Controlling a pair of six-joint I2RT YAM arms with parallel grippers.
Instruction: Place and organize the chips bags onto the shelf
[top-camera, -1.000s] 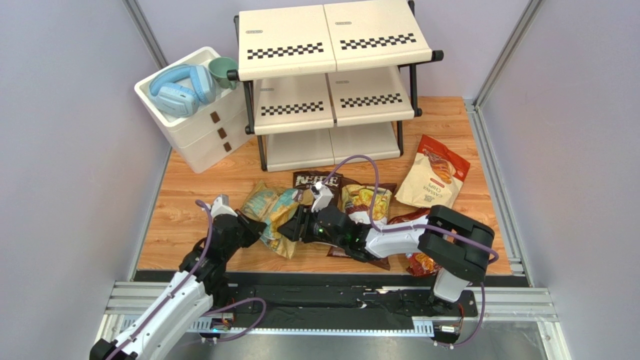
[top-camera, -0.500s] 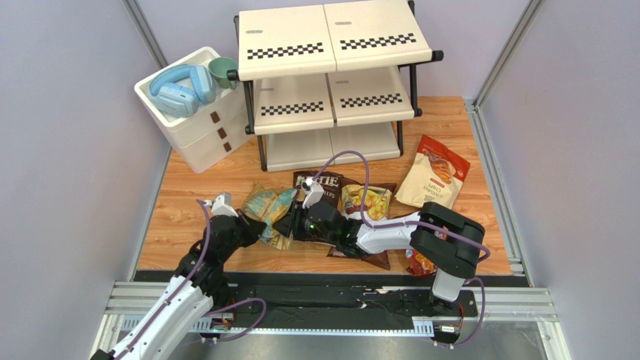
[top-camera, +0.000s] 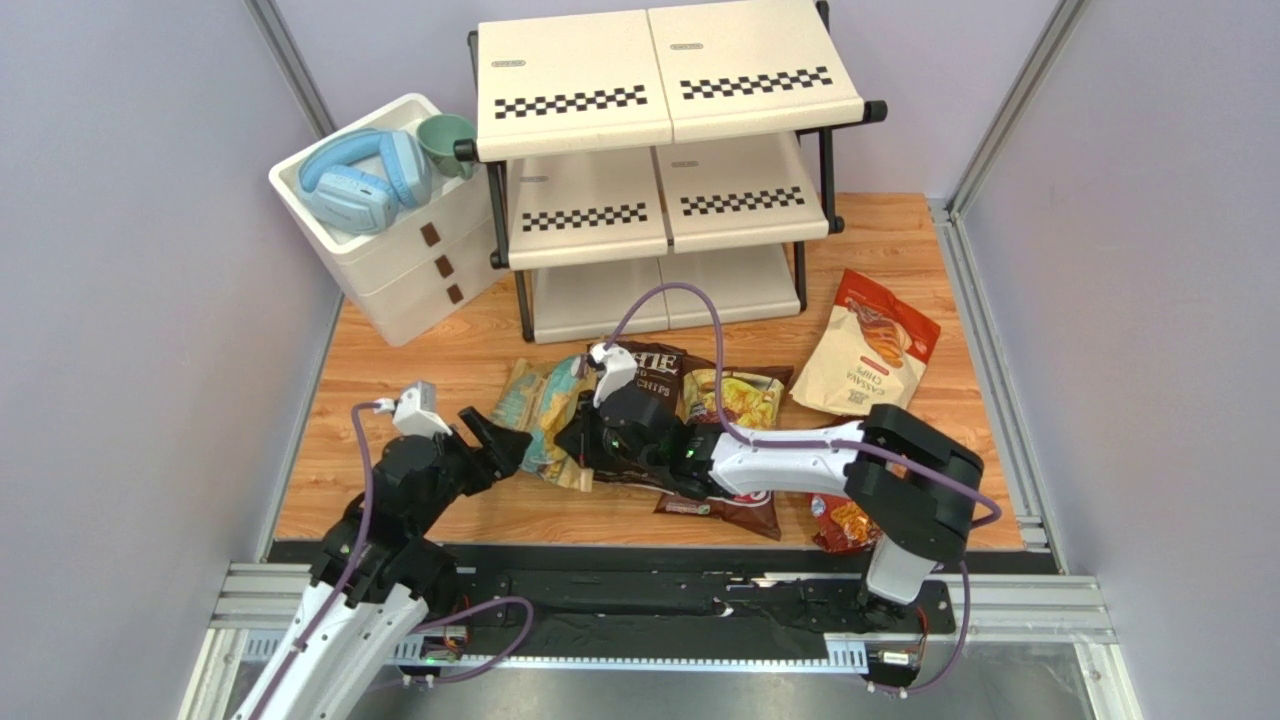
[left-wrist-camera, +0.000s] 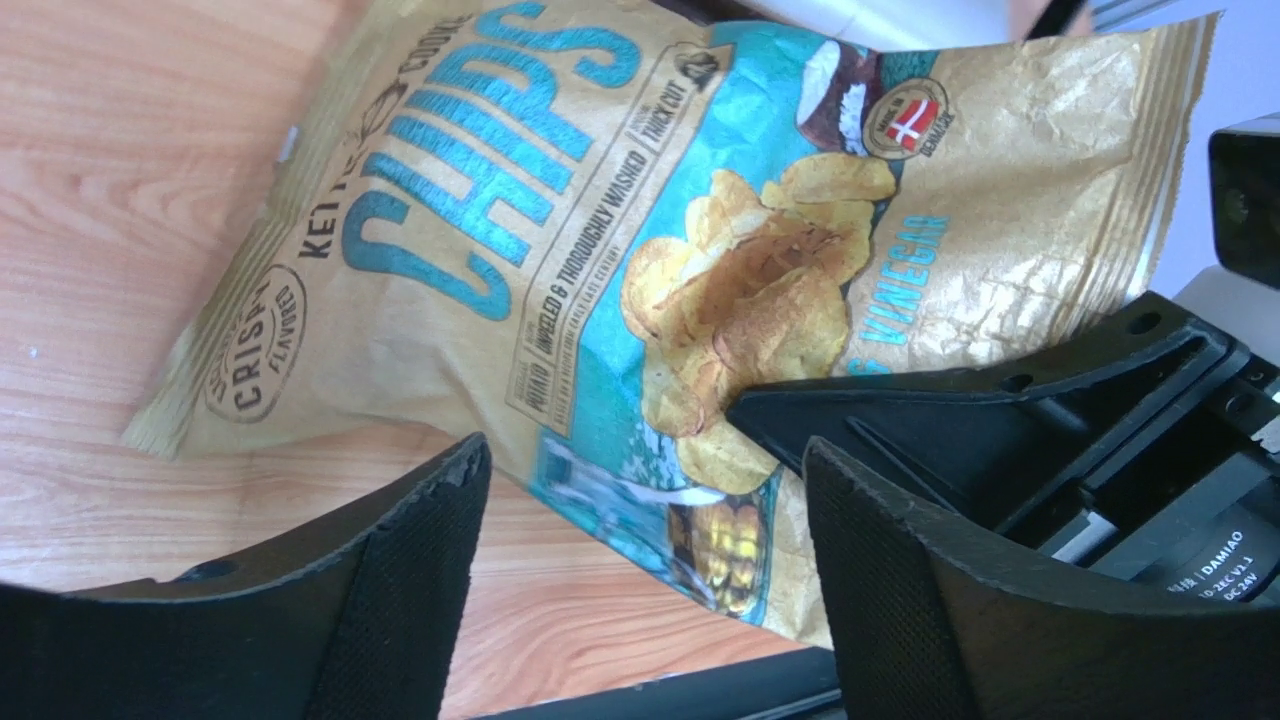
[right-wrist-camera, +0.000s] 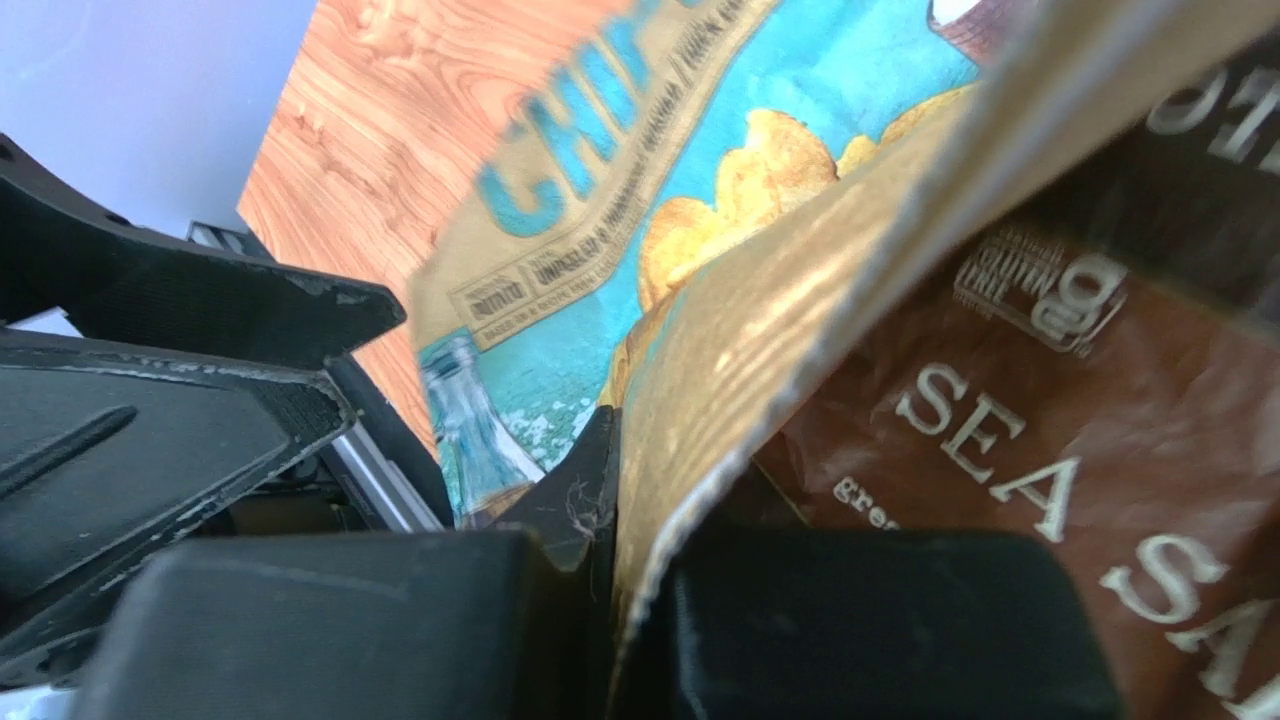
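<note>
My right gripper pinches the edge of the crinkly tan-and-teal chips bag. My left gripper stands wide open just beside it. The other four chips bags lie on the wooden table, near the cream three-tier shelf.

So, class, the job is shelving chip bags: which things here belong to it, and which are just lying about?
Job: tan-and-teal kettle chips bag; dark brown Sea Salt bag; bag printed with yellow chips; red snack bag; cream bag with red-orange top; cream three-tier checkered shelf.
Lying about: white three-drawer box; pale blue headphones; green cup.
</note>
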